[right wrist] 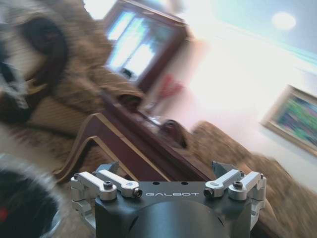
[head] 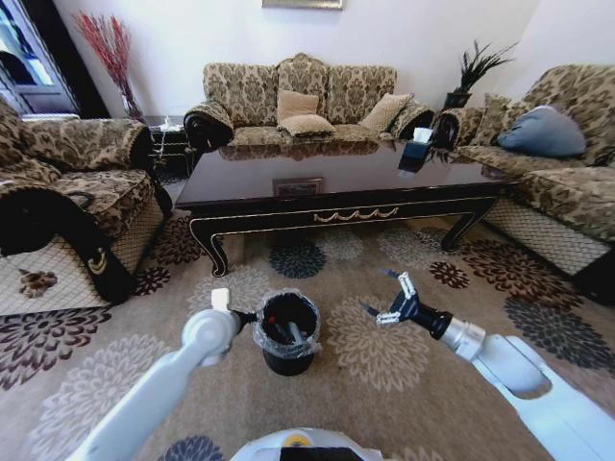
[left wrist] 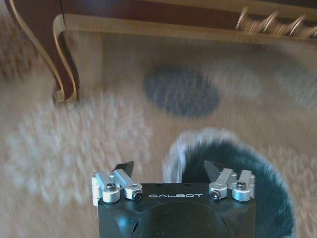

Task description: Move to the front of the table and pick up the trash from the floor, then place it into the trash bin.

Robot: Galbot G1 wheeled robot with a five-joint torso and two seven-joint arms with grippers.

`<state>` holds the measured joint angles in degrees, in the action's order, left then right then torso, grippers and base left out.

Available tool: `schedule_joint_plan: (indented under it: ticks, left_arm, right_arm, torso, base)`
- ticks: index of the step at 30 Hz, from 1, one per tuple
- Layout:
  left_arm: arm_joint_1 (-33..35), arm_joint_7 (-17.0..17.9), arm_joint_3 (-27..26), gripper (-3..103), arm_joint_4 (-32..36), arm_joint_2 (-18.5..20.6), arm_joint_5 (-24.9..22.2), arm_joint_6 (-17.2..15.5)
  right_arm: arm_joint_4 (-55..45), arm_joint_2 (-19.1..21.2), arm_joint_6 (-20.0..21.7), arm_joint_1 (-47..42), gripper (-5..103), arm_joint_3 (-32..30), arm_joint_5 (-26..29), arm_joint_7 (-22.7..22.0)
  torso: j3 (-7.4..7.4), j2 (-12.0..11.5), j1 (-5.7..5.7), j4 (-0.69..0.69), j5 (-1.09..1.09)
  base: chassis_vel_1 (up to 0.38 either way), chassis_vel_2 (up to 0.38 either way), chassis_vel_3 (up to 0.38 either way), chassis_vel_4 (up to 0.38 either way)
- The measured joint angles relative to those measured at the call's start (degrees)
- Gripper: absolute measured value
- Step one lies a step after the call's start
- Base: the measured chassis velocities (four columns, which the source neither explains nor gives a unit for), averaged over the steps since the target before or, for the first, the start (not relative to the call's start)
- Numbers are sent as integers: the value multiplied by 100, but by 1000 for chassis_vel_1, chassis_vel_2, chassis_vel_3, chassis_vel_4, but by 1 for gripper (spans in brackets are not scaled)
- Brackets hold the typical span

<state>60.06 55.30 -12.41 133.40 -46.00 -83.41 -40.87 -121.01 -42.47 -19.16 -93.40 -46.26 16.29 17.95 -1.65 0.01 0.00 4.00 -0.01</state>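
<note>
Black and lined with clear crinkled plastic, the one bin point(head: 287, 331) stands on the flowered carpet point(head: 384, 355) in front of the long dark table point(head: 336, 182), between the robot's two arms. Inside the bin lie dark scraps with a red-tipped piece and a pale one, which look like the trash point(head: 285, 331); no loose litter can be made out on the carpet nearby. The left gripper point(left wrist: 168, 171) sits just beside the bin's rim, nearer than the other, its fingers spread and holding nothing, with the bin mouth lying just ahead of it and to one side. The right gripper point(head: 386, 297) hovers over the carpet on the bin's other side, a little apart, fingers also spread and empty, pointing toward the table. Judged from this, the trash seems already binned.
</note>
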Motion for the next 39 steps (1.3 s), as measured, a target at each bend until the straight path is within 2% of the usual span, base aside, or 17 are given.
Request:
schedule_joint_plan:
  ticks: [2, 4, 5, 6, 7, 8, 9, 11, 13, 14, 17, 19, 20, 21, 25, 28, 39]
  left_arm:
    - [497, -602, -555, 94, 295, 87, 901, 188]
    - [1286, -1580, -1233, 97, 483, -75, 2088, 578]
    - [1286, -1580, -1233, 97, 483, -75, 2088, 578]
    - [1823, -2182, -1596, 99, 555, -244, 2785, 937]
    - [2286, -2649, -1883, 99, 619, -403, 3393, 1353]
    - [2642, -2950, -2090, 100, 654, -524, 3873, 1715]
    - [2642, -2950, -2090, 100, 654, -524, 3873, 1715]
    - [3536, -3689, -2620, 100, 643, -905, 5353, 2692]
    - [4007, -4096, -2930, 100, 592, -1171, 5874, 3171]
    - [4007, -4096, -2930, 100, 592, -1171, 5874, 3171]
    - [4275, -4409, -3182, 100, 485, -1408, 5899, 3541]
    - [4305, -4436, -3211, 100, 465, -1439, 5907, 3608]
    - [4465, -4514, -3292, 100, 434, -1535, 5935, 3808]
    - [4651, -4591, -3347, 100, 417, -1637, 5947, 4011]
    - [5067, -4778, -3395, 100, 364, -1869, 6016, 4519]
    - [5266, -4892, -3396, 100, 297, -1925, 6079, 4770]
    - [5329, -4892, -3295, 100, 296, -1907, 6243, 4873]
  right_arm:
    - [-49, -247, 170, -279, 100, -172, 346, -279]
    - [-66, -518, 396, -417, 100, -198, 700, -692]
    - [-66, -518, 396, -417, 100, -198, 700, -692]
    - [-67, -665, 545, -455, 100, -194, 914, -933]
    - [-65, -781, 658, -471, 100, -191, 1084, -1086]
    - [-44, -888, 745, -475, 100, -192, 1218, -1195]
    - [-44, -888, 745, -475, 100, -192, 1218, -1195]
    - [41, -1141, 802, -474, 100, -222, 1404, -1265]
    - [90, -1362, 718, -534, 100, -282, 1430, -1167]
    - [90, -1362, 718, -534, 100, -282, 1430, -1167]
    - [83, -1895, 462, -873, 100, -492, 1287, -916]
    - [68, -2003, 417, -940, 100, -522, 1267, -881]
    - [42, -2193, 342, -1042, 100, -559, 1233, -814]
    - [35, -2278, 293, -1058, 100, -567, 1187, -776]
    - [4, -2365, 214, -1055, 100, -571, 1082, -672]
    - [-20, -2371, 210, -989, 100, -539, 1034, -595]
    - [94, -2334, 344, -770, 100, -407, 926, -574]
  torso:
    - [0, 0, 0, 7, 0]
    - [0, 0, 0, 8, 0]
    - [0, 0, 0, 8, 0]
    - [0, 0, 0, 1, 0]
    - [0, 0, 0, -1, -2]
    - [0, 0, -1, -1, -2]
    - [0, 0, -1, -1, -2]
    - [0, 0, 0, -1, 0]
    - [0, 0, 0, -2, 0]
    - [0, 0, 0, -2, 0]
    - [0, 0, 0, 5, 0]
    - [0, 0, 0, 9, 0]
    - [0, 0, 0, 12, 0]
    - [0, 0, 0, 7, 0]
    - [0, 0, -1, -3, 1]
    - [-1, 0, -1, 3, 0]
    - [-1, 0, 0, 2, 1]
  base:
    - [0, 0, 0, 0]
    - [0, 0, 0, 0]
    - [0, 0, 0, 0]
    - [0, 0, 0, 0]
    - [0, 0, 0, 0]
    - [0, 0, 0, 0]
    - [0, 0, 0, 0]
    - [0, 0, 0, 0]
    - [0, 0, 0, 0]
    - [0, 0, 0, 0]
    - [0, 0, 0, 0]
    - [0, 0, 0, 0]
    - [0, 0, 0, 0]
    - [0, 0, 0, 0]
    - [0, 0, 0, 0]
    - [0, 0, 0, 0]
    - [0, 0, 0, 0]
